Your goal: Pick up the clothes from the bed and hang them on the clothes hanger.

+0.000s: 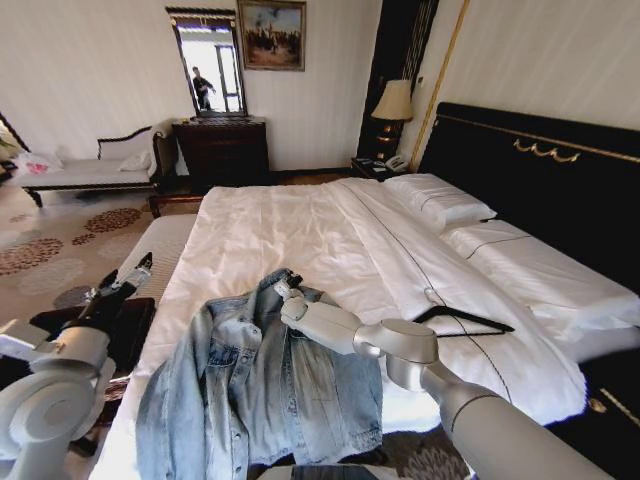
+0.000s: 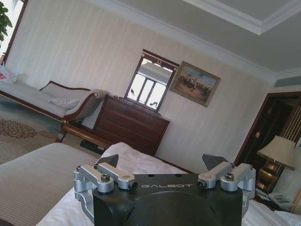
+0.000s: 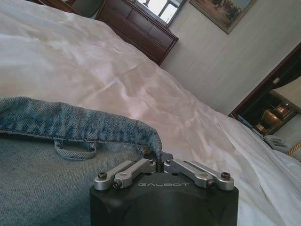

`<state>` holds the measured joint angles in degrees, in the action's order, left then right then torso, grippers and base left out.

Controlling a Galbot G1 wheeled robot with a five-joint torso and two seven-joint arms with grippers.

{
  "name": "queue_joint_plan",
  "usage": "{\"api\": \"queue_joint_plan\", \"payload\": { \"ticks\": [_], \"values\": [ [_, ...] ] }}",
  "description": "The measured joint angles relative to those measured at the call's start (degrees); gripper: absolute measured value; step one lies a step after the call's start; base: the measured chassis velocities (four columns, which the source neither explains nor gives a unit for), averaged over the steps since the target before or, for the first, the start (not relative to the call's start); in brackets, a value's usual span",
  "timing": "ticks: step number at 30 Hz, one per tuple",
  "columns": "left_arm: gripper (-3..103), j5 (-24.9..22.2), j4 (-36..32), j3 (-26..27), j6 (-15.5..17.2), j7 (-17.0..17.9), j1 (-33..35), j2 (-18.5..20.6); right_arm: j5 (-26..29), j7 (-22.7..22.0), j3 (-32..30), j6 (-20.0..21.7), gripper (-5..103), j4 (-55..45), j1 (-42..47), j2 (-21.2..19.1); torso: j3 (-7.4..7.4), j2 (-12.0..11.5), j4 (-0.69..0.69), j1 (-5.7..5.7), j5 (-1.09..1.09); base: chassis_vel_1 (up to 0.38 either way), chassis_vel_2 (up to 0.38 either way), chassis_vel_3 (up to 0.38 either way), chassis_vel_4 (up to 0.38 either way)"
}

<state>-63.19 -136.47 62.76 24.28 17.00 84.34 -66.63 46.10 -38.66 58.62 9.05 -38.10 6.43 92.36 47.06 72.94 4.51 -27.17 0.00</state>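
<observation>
A: Status, pls. What's hidden or cut off?

B: From where I stand: 1 denim jacket [image 1: 262,385], spread flat on the near part of the bed [image 1: 300,230], hem cut off at the frame edge in head view. R arm's forearm crosses the jacket, so part of the front is covered. Bed's foot corner and the near end of the headboard [image 1: 540,165] also cropped.

A: R gripper?

B: R gripper [image 1: 284,286] sits at the jacket's collar, on the side toward the pillows. Head view too small to read the jaws. R wrist view settles it: right gripper [image 3: 161,165] fingers pinched together on the collar edge [image 3: 151,139], denim fold caught between the tips. Hang loop [image 3: 75,149] visible under the collar there; not discernible from the head cam.

A: L gripper?

B: L gripper [image 1: 122,283] held off the bed's left side, above the carpet, apart from the jacket. L wrist view: fingers [image 2: 109,161] spread wide, nothing between them.

A: Hanger?

B: 1 black clothes hanger [image 1: 462,321], flat on the sheet, right of the jacket, not touching it. Its hook is hard to make out.

A: Counts?

B: 2 pillows [image 1: 440,200], 1 lamp [image 1: 393,103], 1 dresser [image 1: 222,150].
</observation>
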Motion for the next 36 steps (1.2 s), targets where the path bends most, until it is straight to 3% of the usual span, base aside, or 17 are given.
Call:
{"api": "queue_joint_plan", "payload": {
  "ticks": [6, 11, 14, 17, 19, 22, 23, 25, 26, 27, 28, 29, 31, 33, 35, 36],
  "values": [
    [100, 0.3, 0.17, -0.17, 0.0, -0.11, 0.24, 0.0, -1.23, 0.18, -1.38, -0.63, 2, 0.89, 0.28, -0.09, 0.0, 0.0, 0.0, 0.0, 0.0, 0.0, 0.0, 0.0, 0.0],
    [100, 1.58, 0.55, -0.24, -0.4, -0.97, 0.76, -0.2, 0.58, 4.21, -2.36, -5.27, 2, -2.39, 0.34, -0.16, -0.01, 0.0, 0.02, 0.0, 0.0, 0.0, 0.0, 0.0, 0.0],
    [100, 2.35, 0.87, -0.3, -0.77, -1.3, 1.08, -0.3, 1.8, 4.38, -1.64, -5.77, -1, -5.56, 0.39, -0.16, -0.01, 0.0, 0.01, 0.0, 0.0, 0.0, 0.0, 0.0, 0.0],
    [100, 2.68, 1.36, -0.25, -1.01, -1.59, 1.54, -0.34, 2.35, 1.97, -0.81, -5.43, 15, -8.72, 0.68, -0.17, -0.01, 0.0, 0.0, 0.0, -0.01, 0.0, 0.0, 0.0, 0.0],
    [100, 2.72, 1.55, -0.22, -1.08, -1.69, 1.72, -0.34, 2.3, 0.85, -0.75, -5.07, 15, -9.63, 0.69, -0.18, -0.01, 0.0, 0.0, 0.0, -0.01, 0.0, 0.0, 0.0, 0.0],
    [100, 2.94, 2.37, -0.22, -1.25, -2.08, 2.37, -0.39, 1.96, -3.15, -0.82, -3.53, 31, -13.28, 0.39, -0.8, -0.01, 0.0, -0.02, 0.0, 0.01, 0.0, 0.0, 0.0, 0.0],
    [100, 2.94, 2.37, -0.22, -1.25, -2.08, 2.37, -0.39, 1.96, -3.15, -0.82, -3.53, 31, -13.28, 0.39, -0.8, -0.01, 0.0, -0.02, 0.0, 0.01, 0.0, 0.0, 0.0, 0.0],
    [100, 2.98, 3.06, -0.44, -1.29, -2.17, 2.61, -0.43, 1.59, -5.36, -1.05, -3.02, 41, -15.78, -0.1, -3.32, -0.01, 0.0, -0.02, 0.0, 0.0, 0.0, 0.0, 0.0, 0.0],
    [100, 2.98, 3.34, -0.6, -1.28, -2.19, 2.62, -0.44, 1.31, -5.87, -1.14, -3.02, 41, -16.42, -0.18, -4.13, -0.01, 0.0, -0.01, 0.0, 0.0, 0.0, 0.0, 0.0, 0.0],
    [100, 2.75, 4.02, -1.02, -0.99, -2.38, 2.61, -0.43, 0.38, -6.91, -1.76, -3.38, 52, -18.33, -0.23, -6.58, -0.01, 0.0, 0.02, 0.0, 0.0, 0.0, 0.0, 0.0, 0.0],
    [100, 2.75, 4.02, -1.02, -0.99, -2.38, 2.61, -0.43, 0.38, -6.91, -1.76, -3.38, 52, -18.33, -0.23, -6.58, -0.01, 0.0, 0.02, 0.0, 0.0, 0.0, 0.0, 0.0, 0.0],
    [100, 2.21, 4.57, -1.3, -0.55, -2.68, 2.55, -0.38, -0.36, -7.31, -2.38, -3.91, 52, -19.63, -0.16, -7.82, -0.01, 0.0, 0.01, 0.0, 0.01, 0.0, 0.0, 0.0, 0.0],
    [100, 0.48, 5.85, -1.84, 0.64, -3.13, 2.3, -0.11, -1.9, -7.82, -3.74, -5.17, 64, -21.75, 0.16, -9.67, -0.01, 0.0, 0.02, 0.0, 0.01, 0.0, 0.0, 0.0, 0.0],
    [100, -0.89, 6.74, -2.23, 1.56, -3.29, 2.13, 0.14, -2.78, -7.83, -4.63, -6.26, 64, -23.51, 0.46, -10.8, -0.01, 0.0, 0.02, 0.0, 0.02, 0.0, 0.0, 0.0, 0.0],
    [100, -4.45, 9.21, -3.57, 3.9, -3.28, 1.29, 1.06, -3.29, -7.53, -6.32, -8.6, 75, -27.95, 1.1, -13.38, -0.01, 0.0, 0.0, 0.0, 0.01, 0.0, 0.0, 0.0, 0.0],
    [100, -9.04, 11.03, -5.5, 6.22, -2.51, 0.35, 2.07, -2.27, -6.48, -7.6, -10.79, 80, -32.37, 1.95, -15.82, -0.01, 0.0, 0.0, -0.01, 0.01, 0.0, 0.0, 0.0, 0.0]
  ]
}}
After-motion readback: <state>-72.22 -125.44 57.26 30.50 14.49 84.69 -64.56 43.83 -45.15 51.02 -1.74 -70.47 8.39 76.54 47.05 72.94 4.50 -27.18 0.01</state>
